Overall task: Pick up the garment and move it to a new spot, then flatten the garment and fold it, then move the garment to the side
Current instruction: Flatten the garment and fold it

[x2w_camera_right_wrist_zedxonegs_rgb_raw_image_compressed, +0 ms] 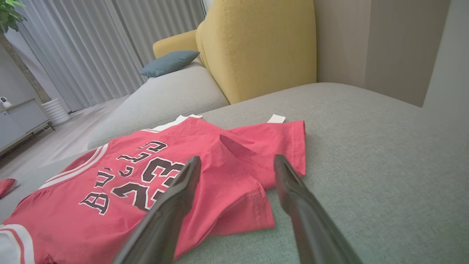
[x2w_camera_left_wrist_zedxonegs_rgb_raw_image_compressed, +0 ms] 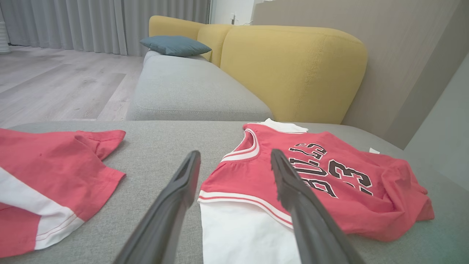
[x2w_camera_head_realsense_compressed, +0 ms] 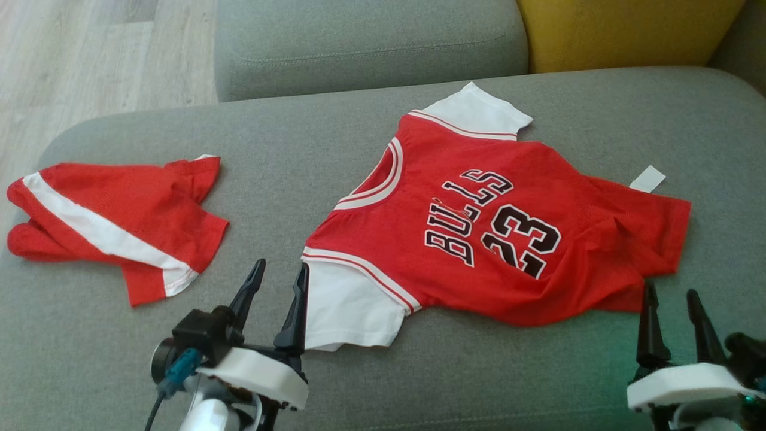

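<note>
The garment (x2w_camera_head_realsense_compressed: 479, 233) is a red jersey with white sleeves and black "BULLS 23" lettering, lying spread and slightly wrinkled on the grey sofa seat (x2w_camera_head_realsense_compressed: 335, 149). It also appears in the left wrist view (x2w_camera_left_wrist_zedxonegs_rgb_raw_image_compressed: 322, 179) and the right wrist view (x2w_camera_right_wrist_zedxonegs_rgb_raw_image_compressed: 146, 179). My left gripper (x2w_camera_head_realsense_compressed: 281, 272) stands open at the near white sleeve, one finger over its edge, holding nothing. Open too is my right gripper (x2w_camera_head_realsense_compressed: 670, 299), hovering at the jersey's bottom hem corner. In each wrist view the fingers (x2w_camera_left_wrist_zedxonegs_rgb_raw_image_compressed: 179, 190) (x2w_camera_right_wrist_zedxonegs_rgb_raw_image_compressed: 293, 198) stand wide apart above the cloth.
Red shorts with a white stripe (x2w_camera_head_realsense_compressed: 114, 227) lie on the seat's left part. A yellow backrest cushion (x2w_camera_left_wrist_zedxonegs_rgb_raw_image_compressed: 293, 69) and another grey seat (x2w_camera_head_realsense_compressed: 365, 42) sit behind. A blue pillow (x2w_camera_left_wrist_zedxonegs_rgb_raw_image_compressed: 174, 44) rests further along. Wooden floor (x2w_camera_head_realsense_compressed: 90, 60) lies to the left.
</note>
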Robot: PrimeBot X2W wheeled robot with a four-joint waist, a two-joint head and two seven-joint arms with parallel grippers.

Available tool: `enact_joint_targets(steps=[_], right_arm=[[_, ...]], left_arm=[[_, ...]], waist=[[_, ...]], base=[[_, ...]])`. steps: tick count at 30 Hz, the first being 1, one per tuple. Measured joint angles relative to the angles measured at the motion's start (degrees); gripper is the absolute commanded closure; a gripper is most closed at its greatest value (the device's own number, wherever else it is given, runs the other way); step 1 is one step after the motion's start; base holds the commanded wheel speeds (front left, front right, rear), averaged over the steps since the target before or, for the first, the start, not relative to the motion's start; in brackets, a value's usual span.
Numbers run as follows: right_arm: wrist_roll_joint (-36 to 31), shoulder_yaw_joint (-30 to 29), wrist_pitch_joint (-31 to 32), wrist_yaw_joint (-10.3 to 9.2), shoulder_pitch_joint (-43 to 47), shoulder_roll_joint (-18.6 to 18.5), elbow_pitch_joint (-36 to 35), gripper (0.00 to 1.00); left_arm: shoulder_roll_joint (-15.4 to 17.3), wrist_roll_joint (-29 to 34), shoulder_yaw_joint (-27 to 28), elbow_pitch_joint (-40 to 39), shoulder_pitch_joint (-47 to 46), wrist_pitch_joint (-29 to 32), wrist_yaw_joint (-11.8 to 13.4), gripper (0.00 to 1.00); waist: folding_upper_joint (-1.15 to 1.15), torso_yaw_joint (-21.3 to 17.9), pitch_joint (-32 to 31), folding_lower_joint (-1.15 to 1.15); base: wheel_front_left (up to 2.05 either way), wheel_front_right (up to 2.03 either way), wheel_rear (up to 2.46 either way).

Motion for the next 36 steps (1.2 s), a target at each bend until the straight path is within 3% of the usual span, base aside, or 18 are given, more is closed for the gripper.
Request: enact_joint_targets(steps=[10,17,25,31,32,33,34,36], right_arm=[[-0.44,-0.78,0.08,0.00,0.92,0.00,-4.45,0.00],[-0.65,-0.63,0.65,0.00,0.91,0.01,-5.69,0.00],[-0.65,-0.80,0.65,0.00,0.65,0.01,-5.87,0.00],[-0.66,-1.22,0.65,0.00,0.46,0.01,-6.01,0.00],[-0.70,-1.46,0.66,0.00,0.19,0.01,-6.00,0.00],[-1.02,-1.66,0.70,0.00,-0.12,0.01,-5.91,0.00],[-1.45,-1.94,1.11,0.00,-0.41,0.01,-5.87,0.00],[-2.23,-2.47,2.08,0.00,-0.79,0.01,-5.25,0.00]], left_arm=[[0.01,-0.49,-1.08,2.13,-0.07,0.00,-0.07,0.00],[0.00,-0.23,-3.56,12.10,-2.20,0.35,0.03,0.00],[0.29,2.77,-4.76,22.56,-7.48,5.81,4.25,0.00],[0.37,3.55,-5.48,26.31,-9.95,9.31,4.97,0.00],[0.38,3.10,-6.28,26.74,-10.75,10.03,4.05,0.16],[0.37,2.61,-6.46,26.75,-10.94,10.17,3.35,0.92],[0.36,2.05,-6.59,26.73,-11.03,10.17,2.60,1.00],[0.29,0.99,-6.58,26.66,-11.02,9.51,2.42,1.00]], waist=[[0.00,0.51,1.03,0.00],[0.00,-0.32,2.87,0.00],[0.00,-2.12,4.98,0.00],[0.00,-2.69,5.67,0.00],[0.00,-2.68,5.75,0.00],[0.00,-2.63,5.77,0.00],[0.00,-2.54,5.79,0.00],[0.00,-2.25,5.85,0.00]], base=[[0.00,0.00,0.00],[0.00,0.00,0.00],[0.00,0.00,0.00],[0.00,0.00,0.00],[0.00,0.00,0.00],[0.00,0.00,0.00],[0.00,0.00,0.00],[0.00,0.00,0.00]])
